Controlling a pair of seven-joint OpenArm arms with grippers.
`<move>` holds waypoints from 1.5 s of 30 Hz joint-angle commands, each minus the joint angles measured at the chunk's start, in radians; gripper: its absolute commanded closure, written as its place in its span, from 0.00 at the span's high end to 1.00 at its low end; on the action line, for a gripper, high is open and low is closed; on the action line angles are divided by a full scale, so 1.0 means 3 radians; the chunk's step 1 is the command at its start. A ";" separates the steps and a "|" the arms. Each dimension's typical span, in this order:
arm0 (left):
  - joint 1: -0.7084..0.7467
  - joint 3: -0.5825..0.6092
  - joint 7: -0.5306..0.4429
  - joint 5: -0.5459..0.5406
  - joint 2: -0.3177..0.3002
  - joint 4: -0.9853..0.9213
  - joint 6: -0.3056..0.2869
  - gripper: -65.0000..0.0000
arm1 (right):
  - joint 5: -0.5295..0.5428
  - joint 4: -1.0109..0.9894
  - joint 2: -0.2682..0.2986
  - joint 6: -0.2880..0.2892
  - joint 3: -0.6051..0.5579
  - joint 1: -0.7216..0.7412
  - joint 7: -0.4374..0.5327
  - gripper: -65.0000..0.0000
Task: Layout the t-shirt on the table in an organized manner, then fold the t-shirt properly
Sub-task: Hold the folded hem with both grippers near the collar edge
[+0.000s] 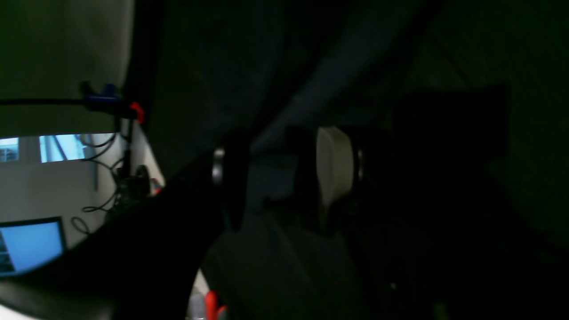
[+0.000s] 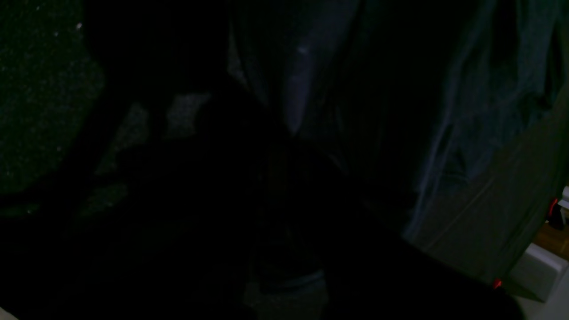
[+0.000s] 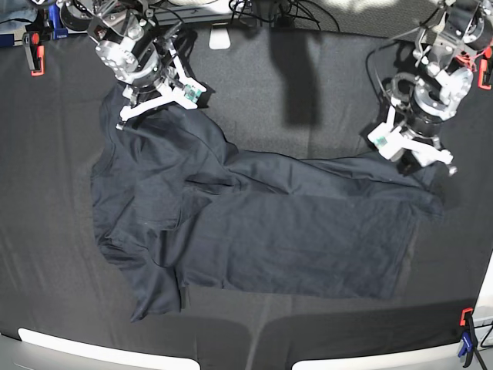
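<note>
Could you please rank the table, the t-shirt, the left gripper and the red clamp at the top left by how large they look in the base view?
1. table
2. t-shirt
3. left gripper
4. red clamp

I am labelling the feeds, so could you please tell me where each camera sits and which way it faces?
Base: overhead, looking down on the table, the t-shirt and both arms.
Left wrist: on the left arm, looking along its claw at shirt fabric.
Right wrist: on the right arm, very dark, facing hanging folds.
Shared: all three show the t-shirt.
</note>
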 commanded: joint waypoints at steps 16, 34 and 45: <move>-0.0507 -0.0014 0.0114 -0.0025 0.0141 -0.0805 0.0052 0.36 | -0.0027 0.0032 0.0045 -0.0036 0.0020 0.0010 -0.0037 0.00; -0.0495 -0.0014 0.0599 0.0097 -0.0111 -0.0931 0.0052 0.31 | -0.0024 0.0032 0.0045 -0.0036 0.0020 0.0011 -0.0038 0.00; -0.0497 0.0128 0.0094 -0.0090 -0.0234 -0.0931 -0.0001 0.31 | -0.0024 0.0032 0.0045 -0.0036 0.0020 0.0011 -0.0038 0.00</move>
